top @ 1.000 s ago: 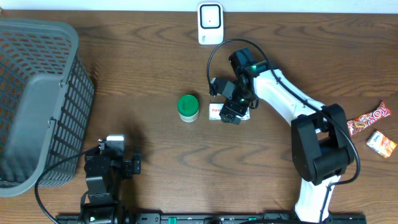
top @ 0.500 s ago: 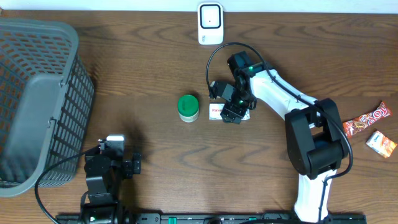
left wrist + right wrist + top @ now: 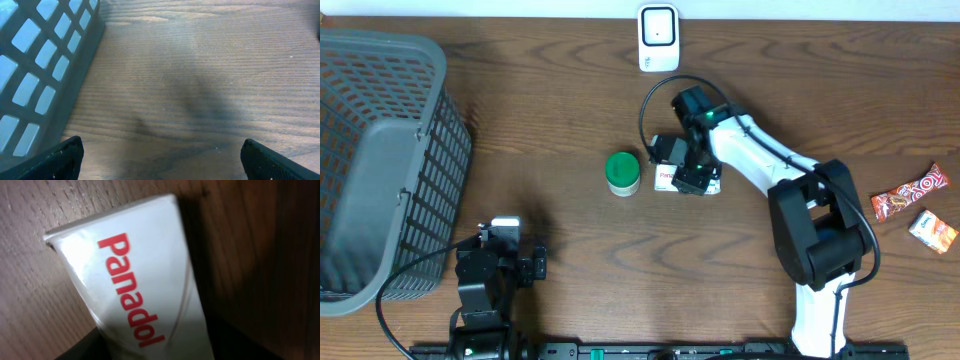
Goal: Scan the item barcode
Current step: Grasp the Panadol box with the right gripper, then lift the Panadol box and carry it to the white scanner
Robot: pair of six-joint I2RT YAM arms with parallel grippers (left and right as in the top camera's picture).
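Right gripper [image 3: 690,181] hangs low over the white Panadol box [image 3: 132,280], which lies just beside the green-lidded jar [image 3: 622,172], its jaws about half open and closing, any grip impossible to tell, while left gripper [image 3: 170,159], well apart from the jar, gapes wide and empty.

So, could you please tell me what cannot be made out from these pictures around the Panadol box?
Barcode: none shows on the Panadol box; the right wrist view gives only its lettered face, the lower end cut off by the frame edge.
Right gripper: overhead, its own body hides the jaws, so whether they hold the box cannot be told.
Small orange packet: overhead, its print is too small to read.
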